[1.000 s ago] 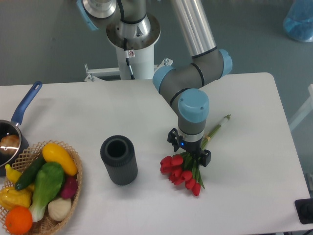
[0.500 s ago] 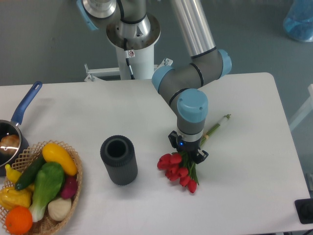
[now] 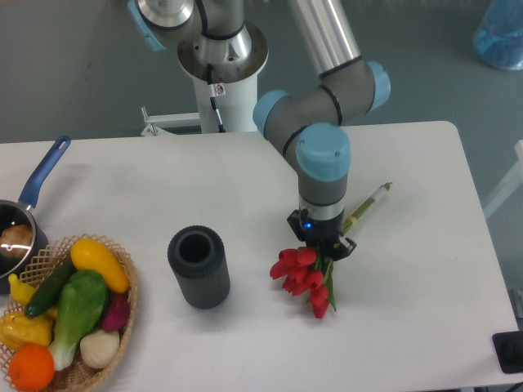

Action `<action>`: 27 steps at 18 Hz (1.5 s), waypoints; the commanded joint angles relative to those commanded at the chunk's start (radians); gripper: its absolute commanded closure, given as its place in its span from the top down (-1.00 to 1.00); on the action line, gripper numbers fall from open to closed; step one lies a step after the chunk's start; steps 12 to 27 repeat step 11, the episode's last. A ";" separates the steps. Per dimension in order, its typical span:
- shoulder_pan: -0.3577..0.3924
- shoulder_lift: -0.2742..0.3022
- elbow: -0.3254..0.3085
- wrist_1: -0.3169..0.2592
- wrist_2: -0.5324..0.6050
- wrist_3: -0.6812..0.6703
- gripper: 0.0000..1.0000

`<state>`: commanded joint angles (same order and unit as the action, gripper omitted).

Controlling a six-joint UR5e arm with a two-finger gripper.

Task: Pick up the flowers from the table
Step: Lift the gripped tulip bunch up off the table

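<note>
The flowers [image 3: 304,278] are a small bunch of red tulip buds with green leaves; their pale green stems [image 3: 369,204] stick out up and to the right behind the arm. My gripper [image 3: 325,247] points straight down over the leaves just above the buds and is shut on the bunch. The buds hang a little above the white table [image 3: 409,327], with a faint shadow beneath them. The fingers are plainly visible.
A dark grey ribbed cylinder [image 3: 198,266] stands open-topped left of the flowers. A wicker basket [image 3: 122,273] of colourful vegetables sits at the front left, with a blue-handled pot [image 3: 24,212] behind it. The robot's white base [image 3: 222,82] stands at the table's far edge.
The gripper closed on the bunch and has risen slightly, shifting a little right. The flowers came up with it, and the stem end now points higher to the right.
</note>
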<state>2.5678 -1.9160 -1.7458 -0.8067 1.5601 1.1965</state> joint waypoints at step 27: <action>0.018 0.043 0.236 -0.316 -0.006 0.055 -1.00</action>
